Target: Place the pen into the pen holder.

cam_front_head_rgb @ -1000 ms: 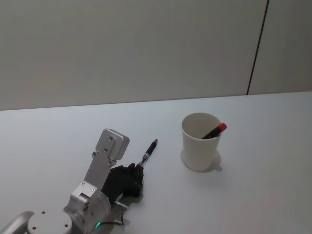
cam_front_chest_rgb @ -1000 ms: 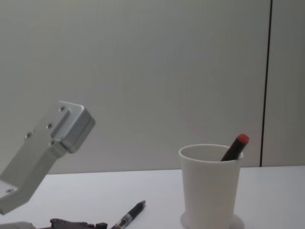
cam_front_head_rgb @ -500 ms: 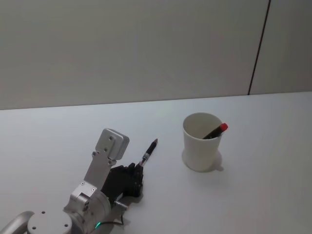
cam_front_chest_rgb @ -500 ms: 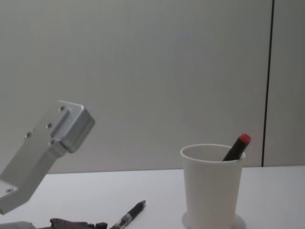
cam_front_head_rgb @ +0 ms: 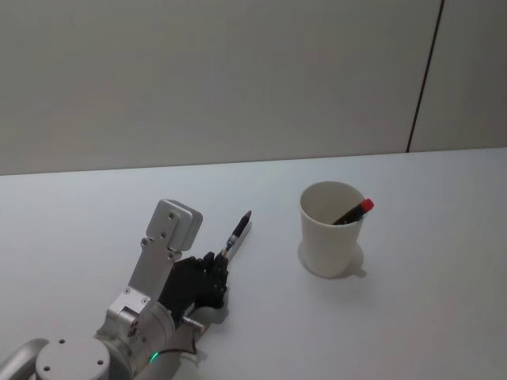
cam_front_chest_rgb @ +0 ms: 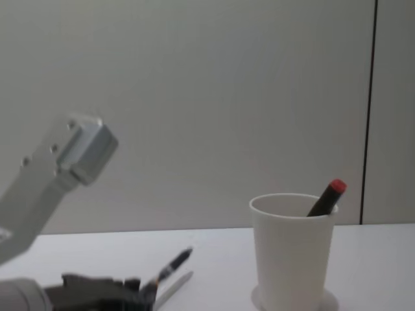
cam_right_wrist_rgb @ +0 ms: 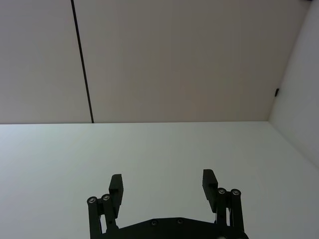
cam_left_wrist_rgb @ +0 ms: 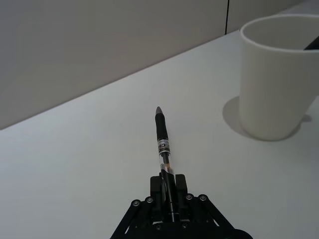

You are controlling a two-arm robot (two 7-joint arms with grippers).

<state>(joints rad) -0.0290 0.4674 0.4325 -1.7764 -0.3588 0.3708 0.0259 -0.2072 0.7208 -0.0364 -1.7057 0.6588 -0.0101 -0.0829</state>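
My left jaws pinch the pen (cam_front_head_rgb: 235, 236) by its tail (long lever!); it could swivel or clip the pen holder (cam_front_head_rgb: 329, 237) rim. Right jaws idle over the table (cam_right_wrist_rgb: 149, 149), spread.

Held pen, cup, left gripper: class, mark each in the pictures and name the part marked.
held pen (cam_left_wrist_rgb: 163, 148), left wrist view, on its clear labelled barrel.
cup (cam_front_head_rgb: 329, 247), head view, on its outer wall.
left gripper (cam_left_wrist_rgb: 168, 185), left wrist view, midway between its fingertips, shut on the held pen.
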